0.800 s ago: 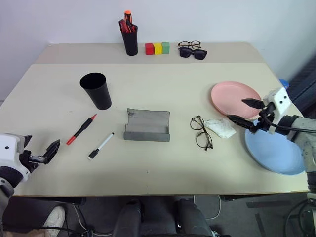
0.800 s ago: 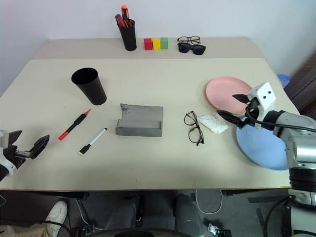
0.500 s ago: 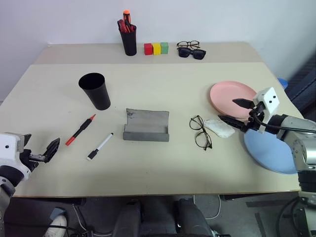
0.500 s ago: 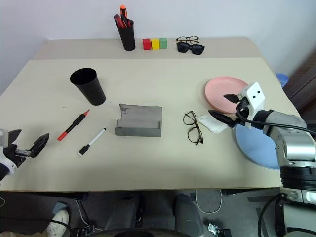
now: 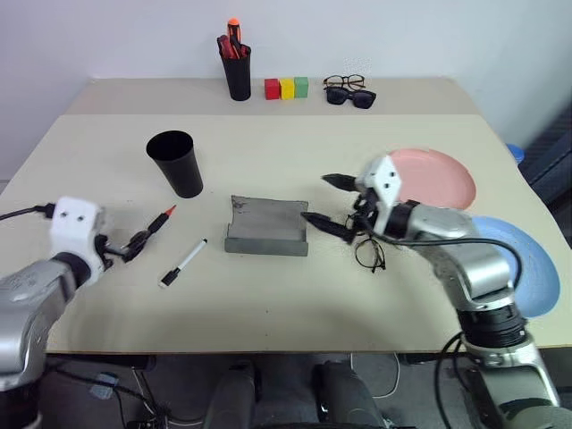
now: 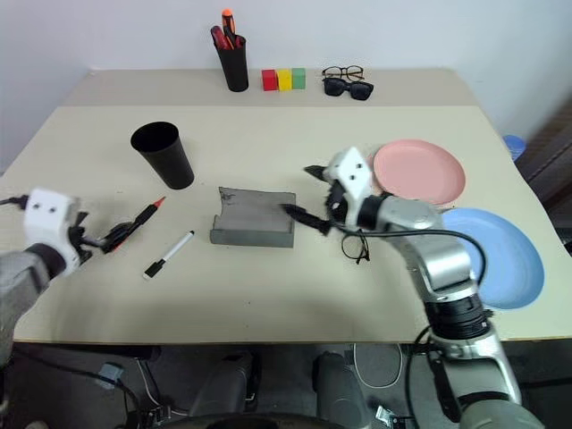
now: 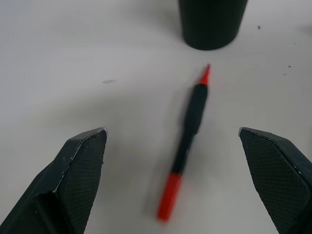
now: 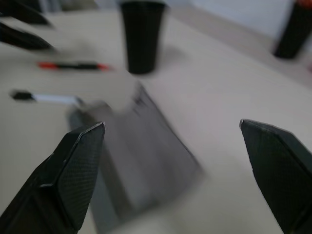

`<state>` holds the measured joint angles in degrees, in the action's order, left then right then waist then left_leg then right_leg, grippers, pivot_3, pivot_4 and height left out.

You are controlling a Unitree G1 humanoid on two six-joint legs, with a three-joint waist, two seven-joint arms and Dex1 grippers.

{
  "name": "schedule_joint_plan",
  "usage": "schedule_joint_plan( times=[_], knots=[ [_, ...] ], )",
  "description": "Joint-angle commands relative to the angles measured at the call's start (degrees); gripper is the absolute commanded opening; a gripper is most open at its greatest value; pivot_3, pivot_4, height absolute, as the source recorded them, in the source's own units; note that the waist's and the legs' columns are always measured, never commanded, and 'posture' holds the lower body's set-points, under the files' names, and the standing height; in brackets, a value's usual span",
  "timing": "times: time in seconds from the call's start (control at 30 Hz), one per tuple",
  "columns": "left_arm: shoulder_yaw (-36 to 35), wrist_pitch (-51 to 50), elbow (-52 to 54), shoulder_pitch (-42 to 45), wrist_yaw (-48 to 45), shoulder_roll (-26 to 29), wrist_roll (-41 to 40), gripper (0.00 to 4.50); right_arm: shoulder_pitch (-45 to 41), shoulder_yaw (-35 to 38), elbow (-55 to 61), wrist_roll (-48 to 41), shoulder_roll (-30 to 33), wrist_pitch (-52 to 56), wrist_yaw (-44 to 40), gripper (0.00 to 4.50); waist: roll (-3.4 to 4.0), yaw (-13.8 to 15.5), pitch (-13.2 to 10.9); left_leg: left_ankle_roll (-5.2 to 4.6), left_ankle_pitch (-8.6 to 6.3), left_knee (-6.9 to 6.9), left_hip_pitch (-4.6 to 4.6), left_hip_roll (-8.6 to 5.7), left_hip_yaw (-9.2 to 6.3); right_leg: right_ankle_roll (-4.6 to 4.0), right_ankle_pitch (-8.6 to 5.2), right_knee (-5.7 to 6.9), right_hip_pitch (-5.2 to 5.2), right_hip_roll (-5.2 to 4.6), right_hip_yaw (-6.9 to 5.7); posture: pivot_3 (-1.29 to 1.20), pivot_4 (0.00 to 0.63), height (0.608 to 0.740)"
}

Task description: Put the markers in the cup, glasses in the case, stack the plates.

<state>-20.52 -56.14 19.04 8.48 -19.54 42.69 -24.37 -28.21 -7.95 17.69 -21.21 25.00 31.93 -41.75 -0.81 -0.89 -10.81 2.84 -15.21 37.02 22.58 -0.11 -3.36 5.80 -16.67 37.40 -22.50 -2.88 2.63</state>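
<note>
Left eye view: the left gripper (image 5: 134, 243) is hanging wide open and empty over the near end of the red-capped marker (image 5: 150, 232); the cup (image 5: 175, 164) is standing just beyond. The right gripper (image 5: 332, 201), spread wide and empty, is hovering by the case (image 5: 267, 227) and glasses (image 5: 368, 252).

Left wrist view: the marker is lying between the open fingers (image 7: 80, 161). Judging by this, marker pickup is in hand; descending and closing comes next.

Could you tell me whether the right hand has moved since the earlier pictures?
Yes. The right hand went leftward from beside the pink plate to the case.
</note>
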Motion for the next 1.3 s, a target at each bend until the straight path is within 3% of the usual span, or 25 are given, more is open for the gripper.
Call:
schedule_joint_plan(
  times=[0.03, 0.2, 0.4, 0.5, 0.73, 0.83, 0.97, 1.07, 1.13, 1.3],
  knots=[
    [9.7, -12.2, -6.4, 9.7, 0.7, 4.3, 2.5, 4.44, -1.3, -3.8, 2.9, 2.5, -4.7, -1.5, 4.3, 4.50, -0.07, -0.1, 0.0, 0.00, 0.00, 0.00, 0.01, -0.01, -0.02, 0.00, 0.00, 0.03, -0.02, 0.03, -0.01, 0.00, 0.150, 0.740],
    [18.2, -15.2, -16.9, 21.9, 0.4, 3.1, 5.6, 4.44, 1.6, -8.9, 4.4, 5.4, -9.6, -3.0, 7.6, 4.50, -0.07, -0.2, 0.0, 0.04, 0.02, -0.04, 0.07, -0.03, -0.01, 0.00, 0.00, 0.12, -0.18, 0.11, 0.02, 0.00, 0.150, 0.740],
    [20.7, -15.3, -27.3, 28.1, -0.6, 1.2, 7.6, 4.44, 3.4, -10.0, 5.9, 5.5, -10.7, -3.2, 8.1, 4.50, -0.07, -0.2, 0.0, 0.18, 0.11, 0.01, 0.22, -0.04, 0.00, -0.01, -0.01, 0.33, -0.41, 0.11, 0.03, 0.00, 0.150, 0.740],
    [20.2, -14.9, -30.4, 29.0, 0.0, 0.9, 8.6, 3.65, 3.4, -9.9, 5.8, 5.2, -9.8, -3.9, 6.6, 4.50, -0.07, -0.2, 0.0, 0.22, 0.13, 0.04, 0.13, -0.04, -0.01, -0.02, -0.01, 0.47, -0.37, 0.12, 0.04, 0.00, 0.150, 0.740],
    [16.6, -15.0, -30.8, 28.0, 2.7, 0.9, 10.0, 0.11, 2.5, -10.1, 4.1, 5.7, -9.6, -5.7, 5.4, 4.50, -0.07, -1.6, 0.0, 0.22, 0.13, 0.02, -0.06, -0.01, -0.01, -0.05, -0.03, 0.60, -0.30, 0.18, 0.09, 0.00, 0.150, 0.740],
    [11.0, -12.0, -30.1, 26.5, 7.1, 0.5, 11.6, 0.02, 2.2, -10.3, 3.6, 5.8, -10.0, -6.2, 5.2, 4.50, -0.07, -1.9, 0.0, 0.22, 0.13, -0.01, -0.06, 0.02, 0.02, -0.06, -0.03, 0.66, -0.38, 0.20, 0.14, 0.00, 0.150, 0.740],
    [1.7, 9.6, -27.6, 22.2, 20.2, 1.0, 18.8, 0.02, 1.1, -10.0, 2.0, 6.1, -10.6, -7.2, 4.6, 4.50, -0.13, -1.7, 0.0, 0.22, 0.13, -0.04, 0.15, 0.13, 0.06, -0.07, -0.04, 0.70, -0.71, 0.17, 0.19, 0.00, 0.150, 0.740],
    [-5.1, 21.8, -24.4, 26.1, 23.7, -3.7, 15.5, 0.02, -0.8, -9.3, -0.7, 6.6, -12.0, -9.0, 5.0, 4.50, -0.27, -0.3, 0.1, 0.37, 0.22, 0.15, 0.75, 0.16, -0.13, -0.10, 0.01, 0.71, -1.14, 0.07, 0.04, 0.00, 0.150, 0.740],
    [-6.0, 27.8, -22.5, 29.6, 23.0, -6.3, 13.7, 0.02, -2.4, -8.4, -2.9, 6.8, -13.6, -10.3, 6.0, 4.50, -0.42, 1.0, 0.1, 0.38, 0.23, 0.27, 0.87, 0.05, -0.14, -0.06, 0.04, 0.69, -1.15, -0.11, -0.06, 0.00, 0.150, 0.740],
    [0.5, 39.3, -25.5, 40.4, 19.1, -12.0, 14.2, 0.02, -5.4, -7.3, -7.5, 8.5, -17.1, -14.3, 8.6, 4.50, -0.57, 1.7, 0.2, 0.32, 0.20, 0.31, 0.89, -0.26, -0.12, 0.04, 0.10, 0.55, -1.00, -0.35, -0.18, 0.00, 0.150, 0.740]
  ],
)
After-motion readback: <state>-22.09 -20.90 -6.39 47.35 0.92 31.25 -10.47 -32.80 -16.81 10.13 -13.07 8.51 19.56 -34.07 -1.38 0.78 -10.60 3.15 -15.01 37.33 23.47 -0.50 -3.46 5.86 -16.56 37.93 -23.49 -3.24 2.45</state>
